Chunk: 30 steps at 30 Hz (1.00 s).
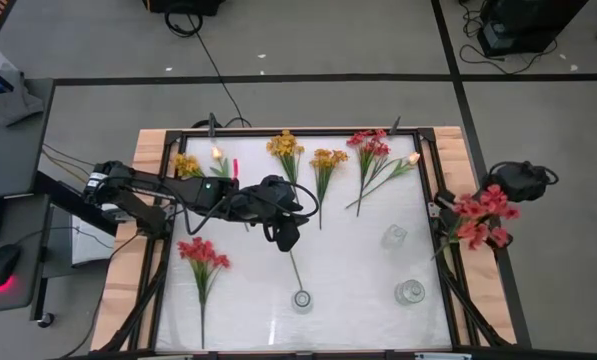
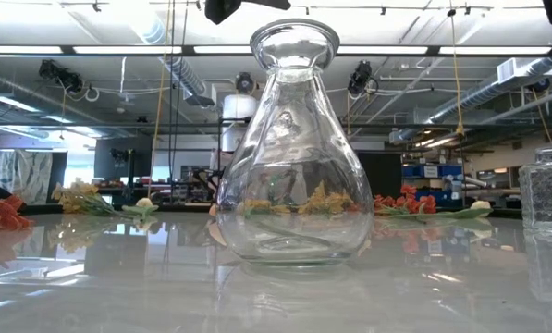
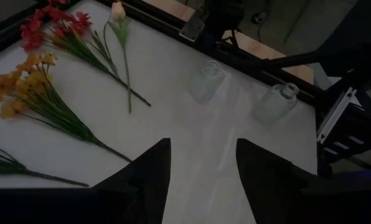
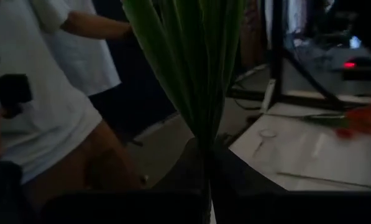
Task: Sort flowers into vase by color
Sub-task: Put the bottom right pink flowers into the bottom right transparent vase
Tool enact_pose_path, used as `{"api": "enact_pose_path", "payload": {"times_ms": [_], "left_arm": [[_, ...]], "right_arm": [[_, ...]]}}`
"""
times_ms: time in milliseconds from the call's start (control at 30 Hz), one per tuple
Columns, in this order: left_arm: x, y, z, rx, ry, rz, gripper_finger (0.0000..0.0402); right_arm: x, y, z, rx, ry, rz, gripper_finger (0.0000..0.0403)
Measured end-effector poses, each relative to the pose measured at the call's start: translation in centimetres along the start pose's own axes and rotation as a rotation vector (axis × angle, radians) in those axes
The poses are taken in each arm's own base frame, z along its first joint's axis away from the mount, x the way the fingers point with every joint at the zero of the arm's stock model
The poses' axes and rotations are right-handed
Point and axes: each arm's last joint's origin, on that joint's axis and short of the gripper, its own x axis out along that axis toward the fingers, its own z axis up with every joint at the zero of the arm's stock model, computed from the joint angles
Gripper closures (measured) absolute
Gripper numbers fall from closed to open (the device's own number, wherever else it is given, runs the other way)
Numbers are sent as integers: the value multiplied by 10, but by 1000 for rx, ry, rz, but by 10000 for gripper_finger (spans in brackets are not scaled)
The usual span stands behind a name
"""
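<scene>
A lab: exposed ceiling ducts (image 2: 146,23), floor cables (image 1: 213,65), a computer mouse (image 1: 3,265).

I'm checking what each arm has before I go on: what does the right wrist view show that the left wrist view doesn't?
Only the right wrist view shows the right gripper shut on green stems, with a person in a white shirt beyond the table edge. Only the left wrist view shows the left gripper open and empty over the white table, plus a yellow-orange cluster and a peach bud stem. Both show a clear glass vase and red flowers lying on the table.
</scene>
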Motion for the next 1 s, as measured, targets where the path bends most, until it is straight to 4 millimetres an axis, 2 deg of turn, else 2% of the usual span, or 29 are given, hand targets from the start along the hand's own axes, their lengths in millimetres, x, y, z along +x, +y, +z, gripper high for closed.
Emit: {"api": "enact_pose_path", "payload": {"times_ms": [167,433,767,1000], "left_arm": [[0,0,0,-6,-5,2,214],[0,1,-1,10,-2,28,214],[0,1,-1,52,-1,29,214],[0,1,-1,52,-1,29,214]], "right_arm": [[11,-4,-6,51,-29,73,390],[23,-10,-13,66,-84,73,390],[47,-23,-45,127,-82,82,390],[52,-21,-51,147,-80,102,390]]}}
